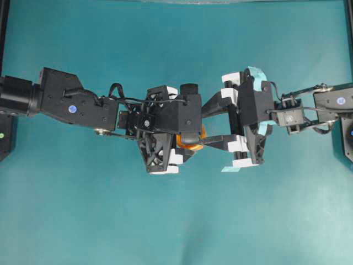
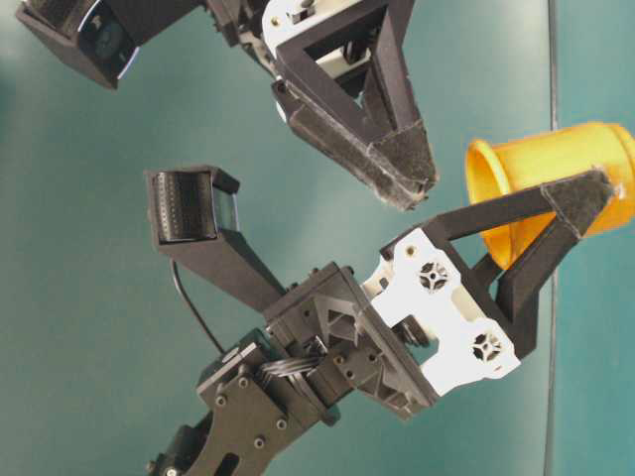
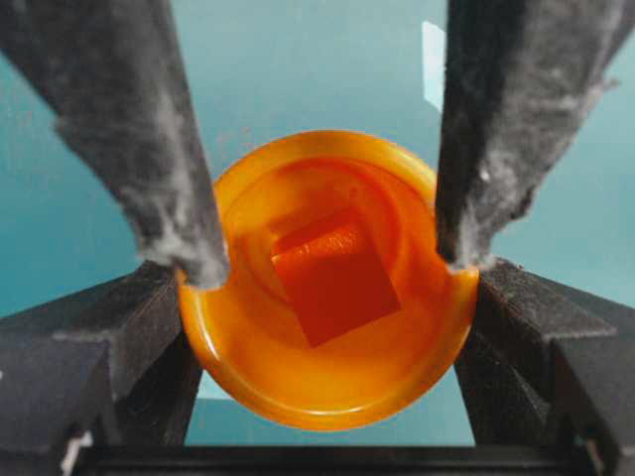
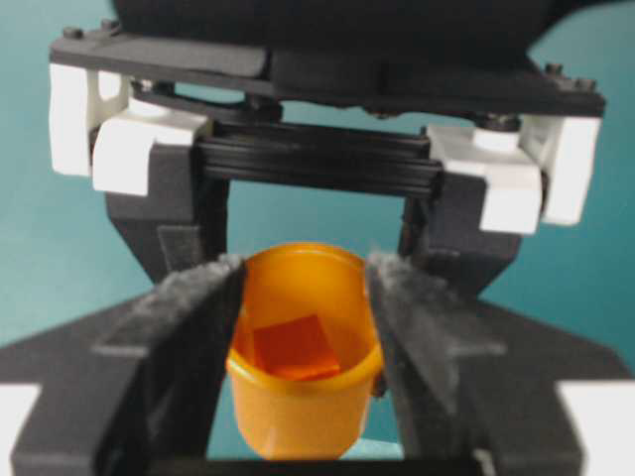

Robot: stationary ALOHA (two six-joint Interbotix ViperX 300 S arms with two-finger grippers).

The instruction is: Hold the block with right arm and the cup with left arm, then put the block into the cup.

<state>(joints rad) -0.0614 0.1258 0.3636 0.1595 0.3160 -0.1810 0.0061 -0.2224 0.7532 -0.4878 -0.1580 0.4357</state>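
Observation:
The translucent orange cup [image 3: 327,397] is gripped by its sides between my left gripper's [image 3: 327,332] dark fingers and held above the table. The orange block [image 3: 335,283] lies inside on the cup's bottom; it also shows in the right wrist view [image 4: 295,349]. My right gripper [image 4: 303,288], the one with light blue tape, is open and empty, its grey padded fingers [image 3: 169,198] standing on either side of the cup's rim [image 4: 298,258]. In the overhead view the cup [image 1: 194,146] is mostly hidden under the left wrist, and the right gripper [image 1: 203,128] meets it from the right.
The teal table [image 1: 176,221] lies under both arms. A pale tape strip [image 3: 433,64] lies on it beyond the cup. Black frame posts [image 1: 4,33] stand at the overhead view's left and right edges.

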